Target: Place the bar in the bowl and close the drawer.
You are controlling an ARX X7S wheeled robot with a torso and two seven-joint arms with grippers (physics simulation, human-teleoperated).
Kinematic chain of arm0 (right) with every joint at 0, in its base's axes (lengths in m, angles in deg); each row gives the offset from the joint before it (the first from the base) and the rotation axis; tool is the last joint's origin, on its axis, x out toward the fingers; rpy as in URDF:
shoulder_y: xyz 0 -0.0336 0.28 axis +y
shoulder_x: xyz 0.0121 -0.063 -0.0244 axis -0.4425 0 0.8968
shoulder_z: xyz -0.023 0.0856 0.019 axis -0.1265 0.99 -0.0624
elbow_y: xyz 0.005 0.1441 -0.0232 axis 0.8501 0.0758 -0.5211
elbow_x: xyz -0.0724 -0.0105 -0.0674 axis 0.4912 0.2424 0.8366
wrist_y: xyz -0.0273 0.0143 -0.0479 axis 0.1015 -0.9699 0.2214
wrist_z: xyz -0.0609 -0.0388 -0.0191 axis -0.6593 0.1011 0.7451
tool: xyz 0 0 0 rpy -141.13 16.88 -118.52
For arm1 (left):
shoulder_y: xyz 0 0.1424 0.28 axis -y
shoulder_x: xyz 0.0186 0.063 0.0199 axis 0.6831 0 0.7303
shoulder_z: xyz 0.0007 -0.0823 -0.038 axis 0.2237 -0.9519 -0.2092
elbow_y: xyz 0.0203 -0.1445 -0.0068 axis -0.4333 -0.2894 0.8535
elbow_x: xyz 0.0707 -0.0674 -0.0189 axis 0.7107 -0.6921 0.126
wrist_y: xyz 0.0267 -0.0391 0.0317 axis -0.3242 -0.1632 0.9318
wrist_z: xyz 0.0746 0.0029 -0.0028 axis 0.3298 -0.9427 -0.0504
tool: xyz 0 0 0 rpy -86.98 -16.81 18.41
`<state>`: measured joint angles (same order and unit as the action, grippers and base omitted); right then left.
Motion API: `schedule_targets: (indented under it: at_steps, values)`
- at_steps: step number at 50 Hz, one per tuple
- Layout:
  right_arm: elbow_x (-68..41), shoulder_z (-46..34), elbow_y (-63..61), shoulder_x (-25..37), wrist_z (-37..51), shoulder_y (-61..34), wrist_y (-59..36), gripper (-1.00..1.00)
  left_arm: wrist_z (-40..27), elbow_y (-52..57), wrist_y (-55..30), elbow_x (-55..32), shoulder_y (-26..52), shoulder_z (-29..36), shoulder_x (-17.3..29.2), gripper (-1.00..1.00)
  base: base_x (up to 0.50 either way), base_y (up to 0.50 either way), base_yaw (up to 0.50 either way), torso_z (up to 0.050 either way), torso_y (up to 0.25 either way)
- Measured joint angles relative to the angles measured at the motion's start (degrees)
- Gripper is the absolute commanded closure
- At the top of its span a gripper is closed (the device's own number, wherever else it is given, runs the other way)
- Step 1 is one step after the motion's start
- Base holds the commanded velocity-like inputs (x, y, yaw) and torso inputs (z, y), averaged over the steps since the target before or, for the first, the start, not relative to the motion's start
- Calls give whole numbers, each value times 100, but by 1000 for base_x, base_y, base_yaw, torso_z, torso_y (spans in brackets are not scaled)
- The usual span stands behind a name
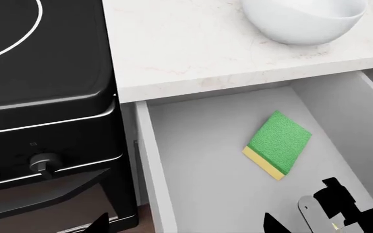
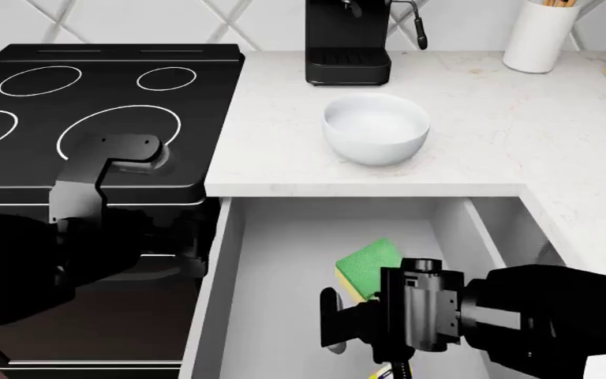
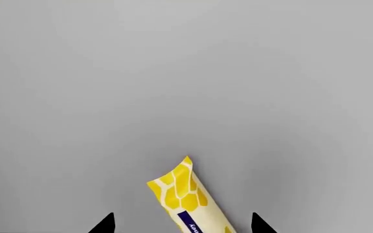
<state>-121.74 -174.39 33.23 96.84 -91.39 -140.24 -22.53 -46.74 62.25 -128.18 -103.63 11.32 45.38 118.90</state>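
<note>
Left wrist view: the drawer [image 1: 193,145] stands open, a green sponge [image 1: 279,143] inside; the bowl [image 1: 303,19] on the counter looks empty.

Head view: the right gripper [image 2: 387,365] reaches into the drawer.

Right wrist view: the bar [image 3: 188,196] lies between spread fingertips, ungrasped (left gripper's state I cannot tell). Both steps remain.

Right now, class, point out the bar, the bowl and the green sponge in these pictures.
bar [image 3: 188,196]: right wrist view, on the yellow patterned wrapper.
bowl [image 2: 375,130]: head view, on its white inside.
green sponge [image 1: 279,141]: left wrist view, on the green top face.
</note>
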Motion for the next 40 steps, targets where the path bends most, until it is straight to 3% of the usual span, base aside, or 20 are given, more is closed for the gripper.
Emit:
schedule_targets:
  at_steps: [40]
  values:
    - [267, -2, 896, -233, -211, 216, 437, -100, 103, -41, 52, 39, 18, 96, 7, -100, 0, 0, 0, 0, 0]
